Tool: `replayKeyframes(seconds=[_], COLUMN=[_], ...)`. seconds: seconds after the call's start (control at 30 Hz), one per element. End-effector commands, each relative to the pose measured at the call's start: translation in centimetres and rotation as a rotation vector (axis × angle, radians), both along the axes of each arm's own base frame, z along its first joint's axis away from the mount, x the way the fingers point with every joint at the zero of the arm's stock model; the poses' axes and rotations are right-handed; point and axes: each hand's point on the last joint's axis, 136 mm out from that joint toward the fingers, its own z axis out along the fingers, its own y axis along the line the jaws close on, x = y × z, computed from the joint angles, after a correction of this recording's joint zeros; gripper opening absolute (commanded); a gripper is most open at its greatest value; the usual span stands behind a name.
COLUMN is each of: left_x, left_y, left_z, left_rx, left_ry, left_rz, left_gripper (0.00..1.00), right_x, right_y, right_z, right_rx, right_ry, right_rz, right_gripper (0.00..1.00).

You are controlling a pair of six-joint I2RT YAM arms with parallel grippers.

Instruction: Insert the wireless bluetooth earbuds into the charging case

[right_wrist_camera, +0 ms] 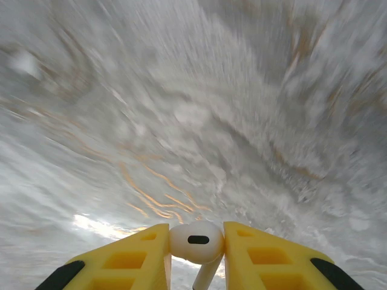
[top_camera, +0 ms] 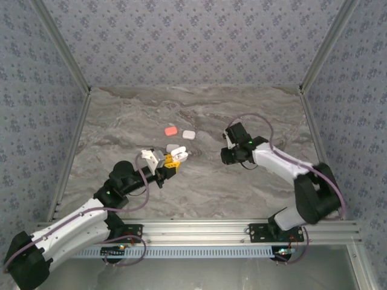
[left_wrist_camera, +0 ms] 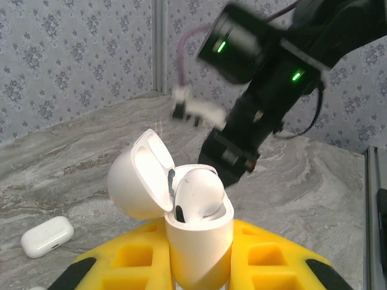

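My left gripper (left_wrist_camera: 199, 266) is shut on an open white charging case (left_wrist_camera: 199, 241), held upright between its yellow fingers (left_wrist_camera: 275, 257). The lid (left_wrist_camera: 136, 181) is swung back to the left. One white earbud (left_wrist_camera: 199, 192) sits in the case. From above, this gripper (top_camera: 174, 159) and the case (top_camera: 180, 155) are left of centre on the marble table. My right gripper (right_wrist_camera: 196, 244) is shut on a second white earbud (right_wrist_camera: 196, 240), stem pointing down, above the blurred table. It hovers (top_camera: 227, 156) to the right of the case, apart from it.
A coral-red closed case (top_camera: 171, 130) and a white closed case (top_camera: 189, 135) lie behind the left gripper, with another pale case (top_camera: 172, 148) just beside it. One white closed case (left_wrist_camera: 47, 236) lies at lower left. The right arm (left_wrist_camera: 260, 78) looms close behind the open case.
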Motion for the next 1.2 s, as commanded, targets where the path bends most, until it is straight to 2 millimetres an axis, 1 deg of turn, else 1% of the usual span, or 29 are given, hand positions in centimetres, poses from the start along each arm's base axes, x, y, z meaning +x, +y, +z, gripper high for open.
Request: replayKeyframes(seconds=[0.0, 0.07, 0.17, 0.27, 0.37, 0.5, 0.63, 0.87, 1.17], left_x=[-0.1, 0.0, 0.3, 0.5, 0.5, 0.2, -0.1, 0.1, 0.1], left_y=[-0.8, -1.3, -2.0, -2.9, -3.7, -4.5, -5.2, -5.5, -5.5], left_z=[3.6, 3.8, 4.3, 4.6, 4.9, 4.9, 5.0, 5.0, 5.0], left_rx=[-0.084, -0.092, -0.102, -0.112, -0.123, -0.120, -0.116, -0.115, -0.118], left_ry=[-0.054, -0.053, -0.047, -0.036, -0.024, -0.023, -0.022, -0.018, -0.014], left_rz=[-0.034, -0.051, -0.076, -0.106, -0.135, -0.155, -0.171, -0.178, -0.176], left_gripper=[0.00, 0.00, 0.00, 0.00, 0.00, 0.00, 0.00, 0.00, 0.00], right_x=[-0.1, -0.7, -2.0, -3.4, -4.8, -6.0, -6.6, -6.6, -6.6], right_y=[1.3, 2.2, 3.3, 4.6, 6.2, 8.1, 9.3, 10.2, 10.3], right_z=[6.3, 10.2, 14.9, 18.1, 20.0, 20.7, 20.8, 20.1, 18.4], right_rx=[0.165, 0.277, 0.419, 0.530, 0.596, 0.627, 0.614, 0.578, 0.523], right_ry=[-0.166, -0.269, -0.391, -0.477, -0.530, -0.567, -0.589, -0.592, -0.560], right_rz=[0.004, 0.022, 0.047, 0.079, 0.117, 0.155, 0.177, 0.191, 0.189], right_gripper=[0.27, 0.27, 0.27, 0.27, 0.27, 0.26, 0.26, 0.26, 0.26])
